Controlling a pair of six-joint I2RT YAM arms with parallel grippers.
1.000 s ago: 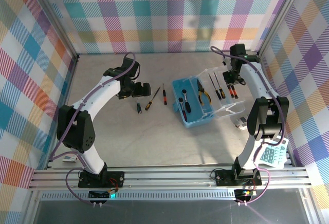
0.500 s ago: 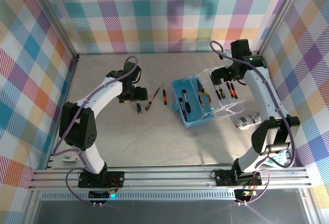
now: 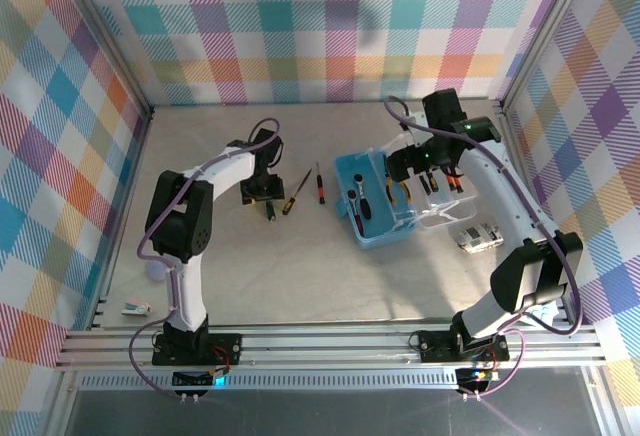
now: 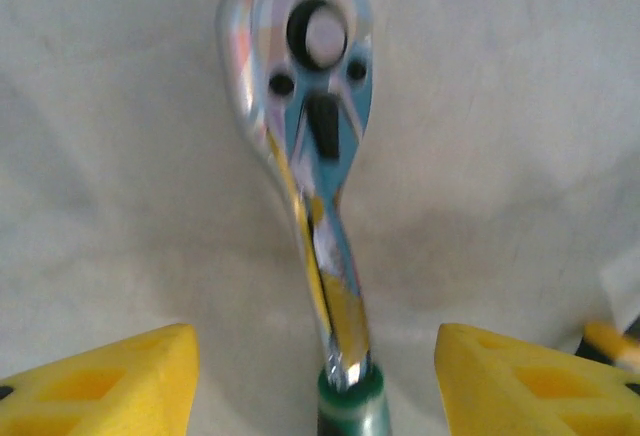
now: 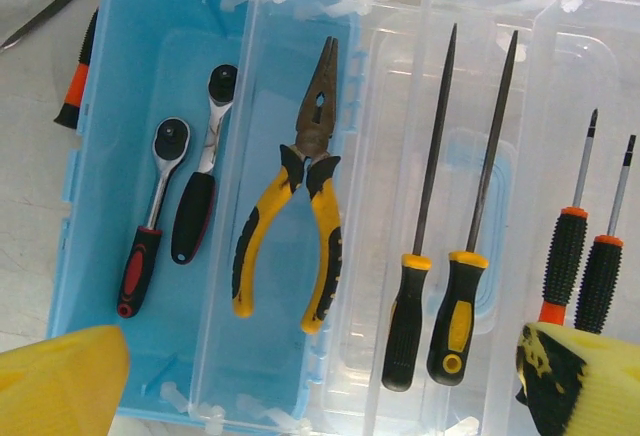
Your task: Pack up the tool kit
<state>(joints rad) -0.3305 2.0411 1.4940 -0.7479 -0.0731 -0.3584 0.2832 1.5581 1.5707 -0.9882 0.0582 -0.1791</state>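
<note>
Blue tool case (image 3: 346, 170) on pale tabletop (image 3: 330, 286), plaid walls (image 3: 300, 26) around

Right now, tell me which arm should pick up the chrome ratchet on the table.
Left. The left gripper straddles the ratchet at its handle, jaws apart; the right gripper hangs open over the blue case.

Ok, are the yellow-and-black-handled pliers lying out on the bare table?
No, the yellow-and-black-handled pliers lie in a clear compartment of the open light blue translucent plastic case.
</note>
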